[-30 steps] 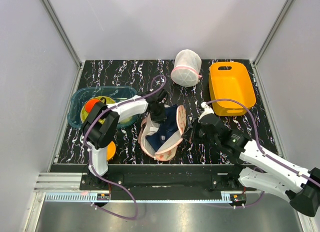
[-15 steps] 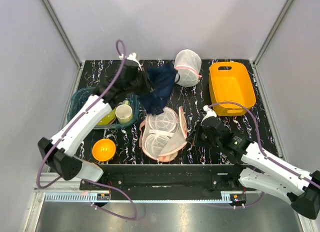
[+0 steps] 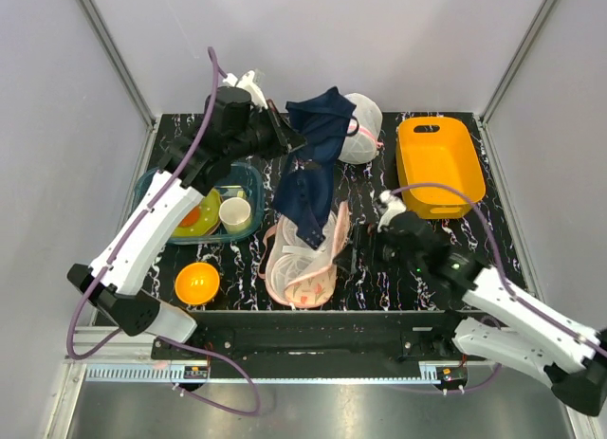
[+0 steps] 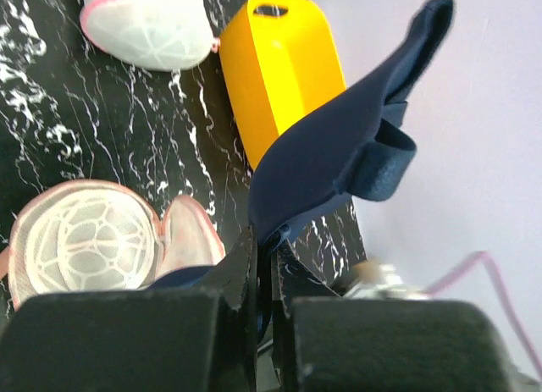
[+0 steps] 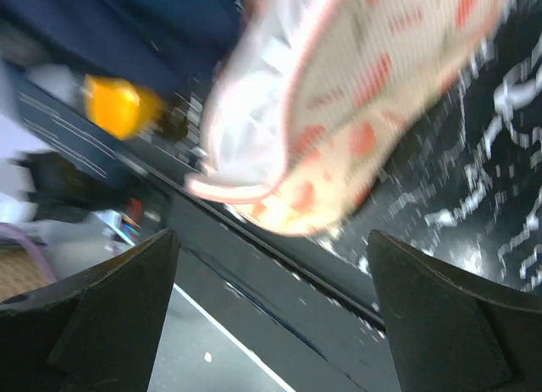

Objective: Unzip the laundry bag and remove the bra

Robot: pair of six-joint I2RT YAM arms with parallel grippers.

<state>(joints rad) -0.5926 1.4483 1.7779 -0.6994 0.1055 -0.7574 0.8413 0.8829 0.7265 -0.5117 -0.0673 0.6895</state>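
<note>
The laundry bag (image 3: 302, 266) lies open near the table's front, its white mesh inside showing; it also appears in the left wrist view (image 4: 85, 240) and, blurred, in the right wrist view (image 5: 356, 113). My left gripper (image 3: 289, 136) is raised over the back of the table and shut on the dark navy bra (image 3: 313, 178), which hangs down to the bag's upper edge. In the left wrist view the bra (image 4: 339, 155) runs up from between the shut jaws of that gripper (image 4: 267, 250). My right gripper (image 3: 351, 259) is open just right of the bag, and nothing sits between its fingers (image 5: 271, 240).
An orange tub (image 3: 438, 164) stands at the back right, with a rounded white mesh bag (image 3: 365, 140) beside it, partly behind the bra. A teal tray (image 3: 150, 188) holding cups sits at the left, and an orange bowl (image 3: 197, 283) lies in front of it.
The left arm drew the bra out of the bag and lifted it up and back. The right gripper has opened and let go of the bag's right edge.
</note>
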